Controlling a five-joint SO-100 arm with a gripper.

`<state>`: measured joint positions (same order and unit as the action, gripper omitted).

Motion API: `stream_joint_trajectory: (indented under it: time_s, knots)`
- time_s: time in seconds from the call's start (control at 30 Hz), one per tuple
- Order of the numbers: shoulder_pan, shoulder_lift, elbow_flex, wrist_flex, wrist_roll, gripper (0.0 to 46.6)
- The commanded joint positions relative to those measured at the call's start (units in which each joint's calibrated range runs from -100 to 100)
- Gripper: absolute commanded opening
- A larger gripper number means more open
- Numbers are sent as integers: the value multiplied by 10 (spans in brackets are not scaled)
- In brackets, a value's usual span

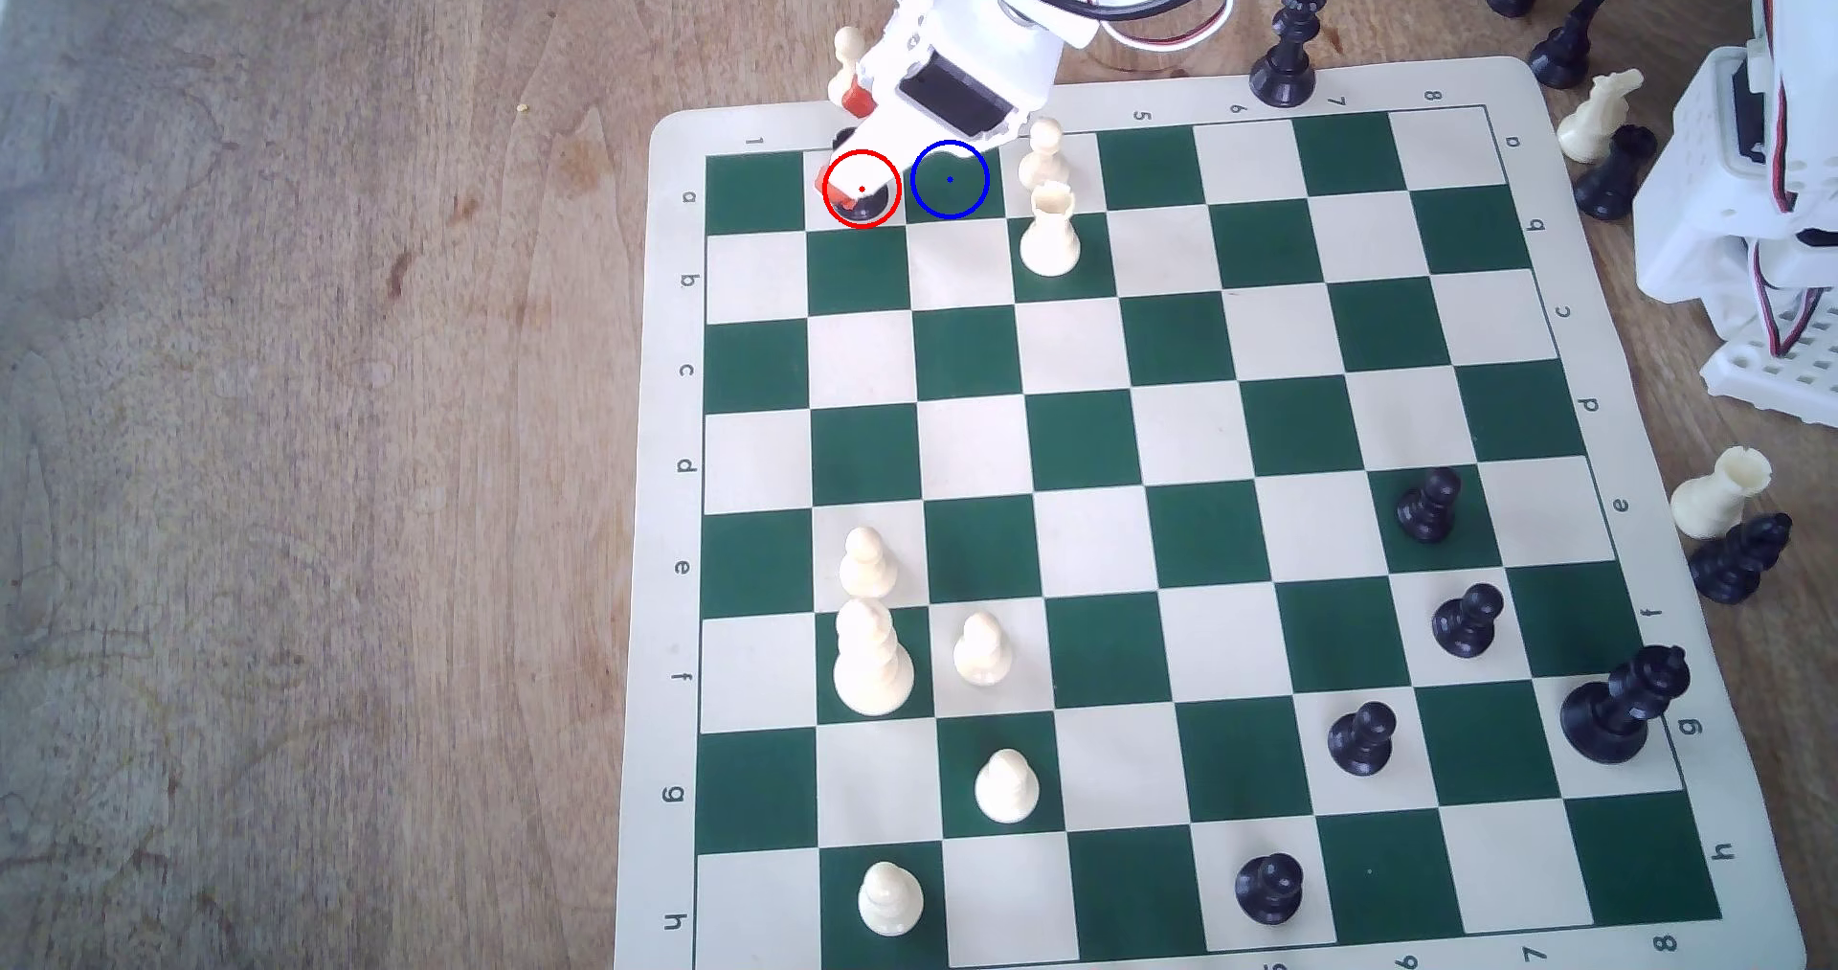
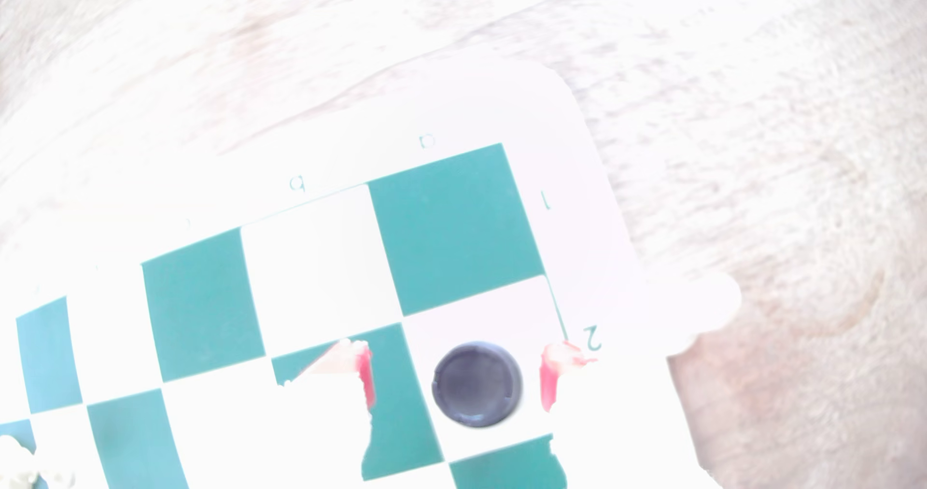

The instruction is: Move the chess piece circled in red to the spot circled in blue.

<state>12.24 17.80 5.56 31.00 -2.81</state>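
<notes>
Exterior view. Green and cream board [image 1: 686, 632] on a wooden table [image 1: 298, 433].
- Cream pieces on the board: 7, namely five pawns, one rook [image 1: 1049, 231] and one taller piece [image 1: 871, 659].
- Cream pieces off the board: 3.
- Black pieces on the board: 6, namely four pawns, a king [image 1: 1621, 704] and the black rook [image 1: 867, 202].
- Black pieces off the board: 5, all along the far edge and the exterior view's right.
- Black rook: on the cream square inside the red ring, row a, second column. It is mostly covered by the gripper [image 1: 840, 140], and only parts of its top and base show.
- Blue ring [image 1: 950, 179]: on the green square just to the exterior view's right of the rook, with nothing standing on it.
- Printed marks: letters a to h down both sides. Numbers 1, 5, 6, 7, 8 are readable on the far border, and 5 to 8 on the near border.

Wrist view, heavily overexposed.
- The rook [image 2: 476, 383] is seen from above as a dark round top on a pale square.
- Gripper [image 2: 456, 378]: released. One red-tipped finger [image 2: 366, 373] stands on each side of the rook, with a gap at both sides and no contact.
- Border marks readable: "a", "b", "1", "2". The "2" sits just beside the rook's square.
</notes>
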Motion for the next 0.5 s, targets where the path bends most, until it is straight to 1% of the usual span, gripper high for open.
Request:
stream_joint_trajectory:
  time_s: [0.0,0.27,0.47]
  knots:
    - [-1,-6,-1,-27,-4,189]
    - [0,2,-1,-31,-5,191]
    - [1,1,0,-33,-5,169]
